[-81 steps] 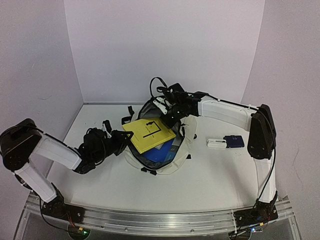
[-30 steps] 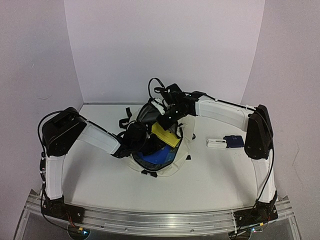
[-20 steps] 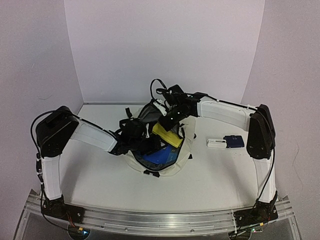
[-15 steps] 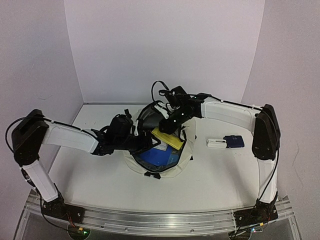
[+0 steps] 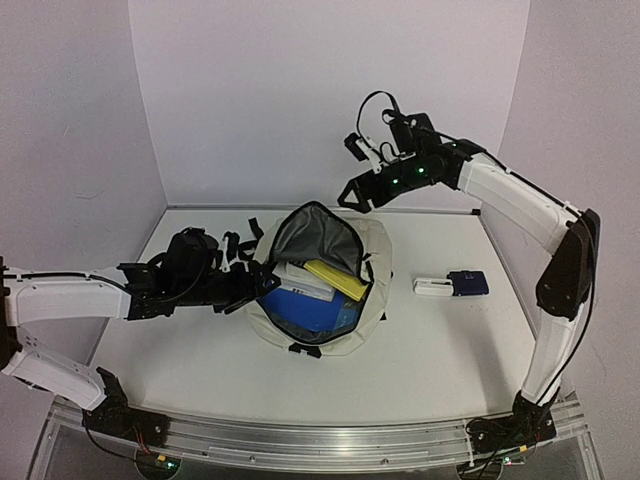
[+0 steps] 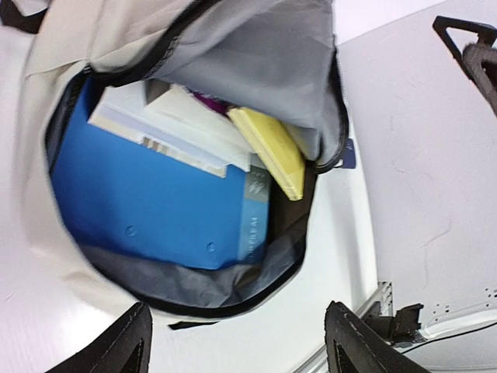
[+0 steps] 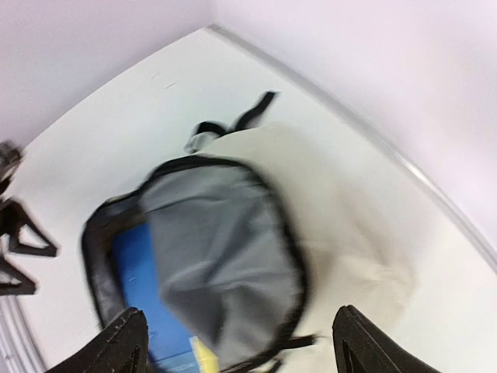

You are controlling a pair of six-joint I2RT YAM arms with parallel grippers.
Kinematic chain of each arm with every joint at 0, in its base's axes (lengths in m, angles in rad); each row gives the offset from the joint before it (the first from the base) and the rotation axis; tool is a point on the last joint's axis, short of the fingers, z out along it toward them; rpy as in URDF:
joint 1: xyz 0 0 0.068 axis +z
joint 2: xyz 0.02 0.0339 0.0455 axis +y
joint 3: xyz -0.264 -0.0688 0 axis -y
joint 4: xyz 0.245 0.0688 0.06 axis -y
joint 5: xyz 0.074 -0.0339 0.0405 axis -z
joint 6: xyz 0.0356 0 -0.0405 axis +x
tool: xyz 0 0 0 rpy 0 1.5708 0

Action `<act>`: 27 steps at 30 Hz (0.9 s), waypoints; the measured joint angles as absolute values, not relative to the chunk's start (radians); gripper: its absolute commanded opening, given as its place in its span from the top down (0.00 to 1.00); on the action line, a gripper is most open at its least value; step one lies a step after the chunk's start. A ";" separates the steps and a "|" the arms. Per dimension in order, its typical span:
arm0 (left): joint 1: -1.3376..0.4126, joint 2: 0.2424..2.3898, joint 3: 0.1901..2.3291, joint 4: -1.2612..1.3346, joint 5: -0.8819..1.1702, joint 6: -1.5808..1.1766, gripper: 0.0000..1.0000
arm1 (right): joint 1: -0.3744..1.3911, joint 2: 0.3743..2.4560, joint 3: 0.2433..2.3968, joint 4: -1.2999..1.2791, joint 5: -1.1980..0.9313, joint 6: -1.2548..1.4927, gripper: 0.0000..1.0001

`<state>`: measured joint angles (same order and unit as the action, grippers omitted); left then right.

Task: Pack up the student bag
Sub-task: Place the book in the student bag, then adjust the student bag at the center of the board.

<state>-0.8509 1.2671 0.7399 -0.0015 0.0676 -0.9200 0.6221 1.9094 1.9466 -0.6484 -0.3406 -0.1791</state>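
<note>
The student bag [image 5: 378, 250] lies unzipped mid-table, its grey lining showing. Inside are a blue folder [image 5: 310, 312], a white book [image 5: 300, 283] and a yellow book [image 5: 336, 280]. My left gripper [image 5: 252, 290] stands open and empty just left of the bag's mouth. The left wrist view looks into the bag [image 6: 93, 31] at the blue folder [image 6: 147, 194] and yellow book [image 6: 272, 151], with the left gripper [image 6: 241, 342] holding nothing. My right gripper [image 5: 352, 192] hangs open, high above the bag's far side. In the blurred right wrist view, the bag [image 7: 349, 217] lies well below the empty right gripper [image 7: 241, 342].
A small white item [image 5: 432, 288] and a dark blue one [image 5: 468, 282] lie side by side right of the bag. Black straps [image 5: 245, 242] trail from the bag's far left. Walls close the table at the back and both sides.
Both grippers opened and drew away from the bag. The right arm rose up and back; the left arm pulled back leftward. The yellow book now rests inside the bag.
</note>
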 measured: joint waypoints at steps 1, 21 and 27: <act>-0.851 1.257 0.735 -0.018 0.060 -0.920 0.22 | 0.602 1.924 1.963 -0.647 -0.335 -0.178 0.18; -0.847 1.166 0.679 -0.136 -0.045 -0.976 0.23 | 0.599 2.199 2.035 -0.727 -0.335 -0.217 1.00; -0.815 1.171 0.658 -0.168 -0.069 -1.028 0.26 | 0.639 2.053 1.956 -0.741 -0.396 -0.226 1.00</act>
<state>-0.8152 1.1706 0.6583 -0.1677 -0.0693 -1.0284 0.6390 2.0529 1.9557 -0.7407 -0.3964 -0.2259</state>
